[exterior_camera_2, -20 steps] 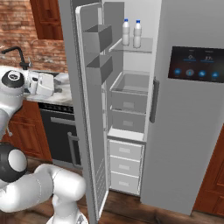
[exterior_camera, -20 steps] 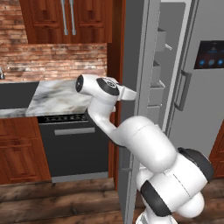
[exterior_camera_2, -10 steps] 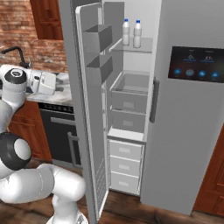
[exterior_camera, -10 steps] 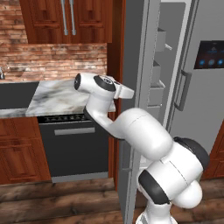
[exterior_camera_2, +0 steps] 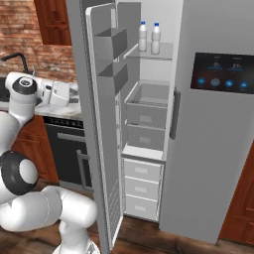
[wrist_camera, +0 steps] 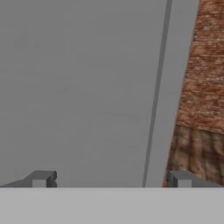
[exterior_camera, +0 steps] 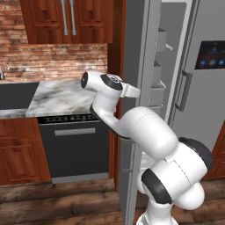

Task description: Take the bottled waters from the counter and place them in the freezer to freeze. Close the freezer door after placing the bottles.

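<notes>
We find both bottled waters (exterior_camera_2: pixel 149 37) standing side by side on the top shelf (exterior_camera_2: pixel 158 51) inside the freezer (exterior_camera_2: pixel 146 124). The freezer door (exterior_camera_2: pixel 101 129) stands open, between the tabletop (exterior_camera: pixel 66 96) and the compartment. The end effector (wrist_camera: pixel 111 179) sits just before the door's outer face.

The freezer door (exterior_camera_2: pixel 101 149) looked like plain matt grey metal, smooth and unmarked on its outer face (wrist_camera: pixel 78 87), and the shelves and upper drawers inside the freezer (exterior_camera_2: pixel 144 124) were see-through with whitish edges, the lower drawers whitish. The two bottled waters (exterior_camera_2: pixel 149 37) appeared as translucent whitish plastic with blue caps, while the counter (exterior_camera: pixel 66 96) was a polished white-and-grey veined marble slab over reddish, lightly glossy wood cabinets (exterior_camera: pixel 19 151) and a smooth black dishwasher (exterior_camera: pixel 74 149). The wall (exterior_camera: pixel 52 61) behind was rough red brick, the floor (exterior_camera: pixel 57 202) dark grainy wood planks, and the robot arm (exterior_camera: pixel 145 132) a glossy white shell with dark joints.
</notes>
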{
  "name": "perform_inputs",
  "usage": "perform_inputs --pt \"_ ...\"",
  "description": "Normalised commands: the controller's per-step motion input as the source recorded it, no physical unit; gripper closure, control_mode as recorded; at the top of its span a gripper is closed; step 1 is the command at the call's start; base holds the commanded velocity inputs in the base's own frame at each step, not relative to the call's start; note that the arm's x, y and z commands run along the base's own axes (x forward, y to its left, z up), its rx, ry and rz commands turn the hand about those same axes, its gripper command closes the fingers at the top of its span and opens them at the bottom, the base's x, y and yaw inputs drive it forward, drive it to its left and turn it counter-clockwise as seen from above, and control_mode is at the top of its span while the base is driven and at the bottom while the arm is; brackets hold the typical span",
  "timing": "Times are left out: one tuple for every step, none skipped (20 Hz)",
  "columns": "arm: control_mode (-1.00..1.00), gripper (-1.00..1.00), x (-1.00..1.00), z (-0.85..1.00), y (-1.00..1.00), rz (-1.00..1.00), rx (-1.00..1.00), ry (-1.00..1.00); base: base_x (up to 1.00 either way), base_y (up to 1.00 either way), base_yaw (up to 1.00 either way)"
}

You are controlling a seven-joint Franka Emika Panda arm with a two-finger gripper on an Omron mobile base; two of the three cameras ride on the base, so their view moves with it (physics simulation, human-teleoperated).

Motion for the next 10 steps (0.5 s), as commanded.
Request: perform_inputs --pt "-1.0 -1.0 0.0 -0.01 -0.28 0.02 0.0 0.0 0.0 0.0 0.0" --pt "-1.0 -1.0 0.0 -0.01 -0.29 0.02 0.0 0.0 0.0 0.0 0.0" --pt "-1.0 -1.0 0.0 0.0 -0.28 0.02 0.0 0.0 0.0 0.0 0.0" --pt "-1.0 -1.0 0.0 0.0 -0.29 0.02 0.0 0.0 0.0 0.0 0.0" --pt "-1.0 -1.0 0.0 0.0 -0.3 0.02 0.0 0.0 0.0 0.0 0.0" --pt "-1.0 -1.0 0.0 0.0 -0.3 0.02 0.0 0.0 0.0 0.0 0.0" --pt "-1.0 -1.0 0.0 -0.01 -0.3 0.02 0.0 0.0 0.0 0.0 0.0" --pt "-1.0 -1.0 0.0 -0.02 -0.3 0.02 0.0 0.0 0.0 0.0 0.0" --pt "-1.0 -1.0 0.0 -0.04 -0.3 0.01 0.0 0.0 0.0 0.0 0.0" --pt "-1.0 -1.0 0.0 -0.04 -0.29 0.01 0.0 0.0 0.0 0.0 0.0"
